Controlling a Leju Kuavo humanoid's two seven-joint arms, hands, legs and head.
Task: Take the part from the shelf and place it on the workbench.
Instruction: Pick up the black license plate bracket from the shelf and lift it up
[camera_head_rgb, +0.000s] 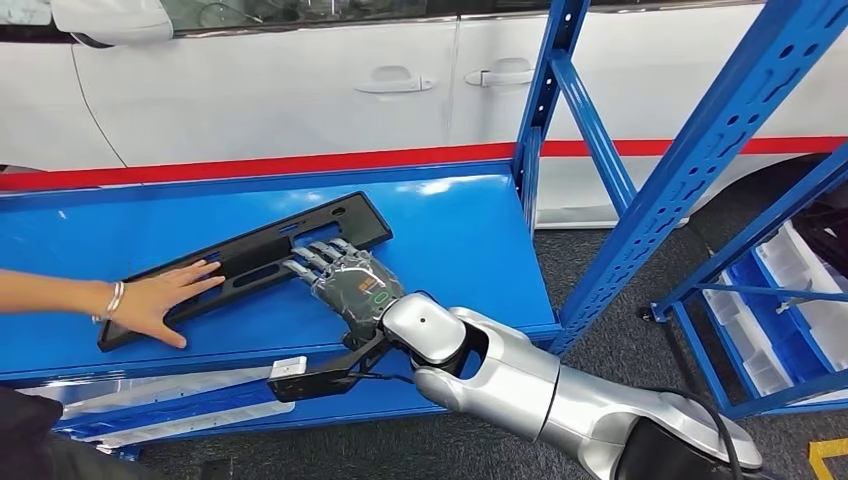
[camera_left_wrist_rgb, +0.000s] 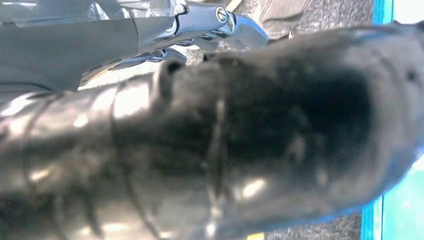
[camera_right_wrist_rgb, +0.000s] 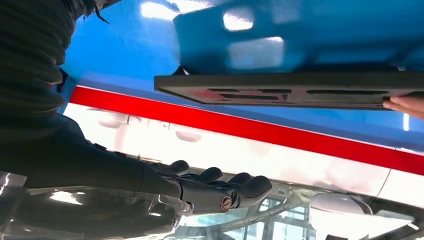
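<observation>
Head view showed my right hand held above the part on the bench, fingers extended and gripping nothing, beside a person's hand.

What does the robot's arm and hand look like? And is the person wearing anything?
The right arm is shiny silver with a round ball-like wrist joint and a black cable running along it. The right hand has a dark, clear-covered back with a small green mark, and silver-grey ribbed fingers. The person's hand has a silver bracelet at the wrist.
</observation>
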